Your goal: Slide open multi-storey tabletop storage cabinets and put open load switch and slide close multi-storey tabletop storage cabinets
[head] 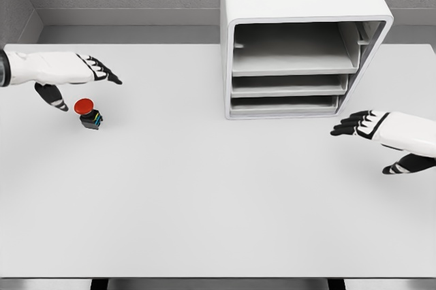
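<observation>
A small switch (88, 113) with a red mushroom cap and a black body stands on the white table (204, 201) at the left. My left hand (82, 79) hovers just above and left of it, fingers spread, thumb pointing down beside the red cap, holding nothing. The white multi-storey cabinet (300, 38) stands at the back right, its front showing three open shelf levels (289, 86). My right hand (378, 133) floats right of and below the cabinet, fingers extended toward its lower front, holding nothing.
A grey wall runs behind the table. The table's front edge (218, 278) lies along the bottom of the view, with dark legs showing beneath it.
</observation>
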